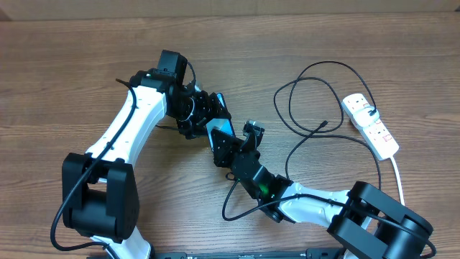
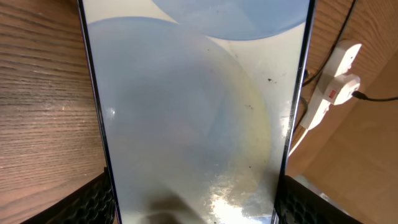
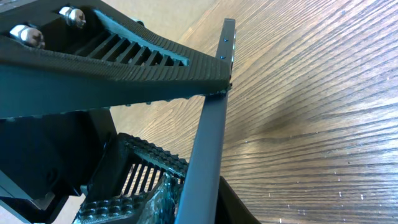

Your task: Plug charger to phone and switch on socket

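Grips the phone (image 2: 193,112) across its width with the left hand (image 1: 205,115). Touches its thin edge with right hand (image 1: 231,147) fingers (image 3: 155,68); cannot tell whether clamped on it.

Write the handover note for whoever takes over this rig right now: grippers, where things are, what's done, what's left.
Left gripper: shut on the phone, across its width.
Right gripper: pinches the same phone's thin body, a finger on each side.
Charger: loops on the table right of the phone. Its plug tip lies free, and its far end appears to be plugged into the power strip.
Done: both arms have the phone.
Left: pick up the plug tip, insert it into the phone, and press the strip's switch. Whether the switch is on cannot be read.
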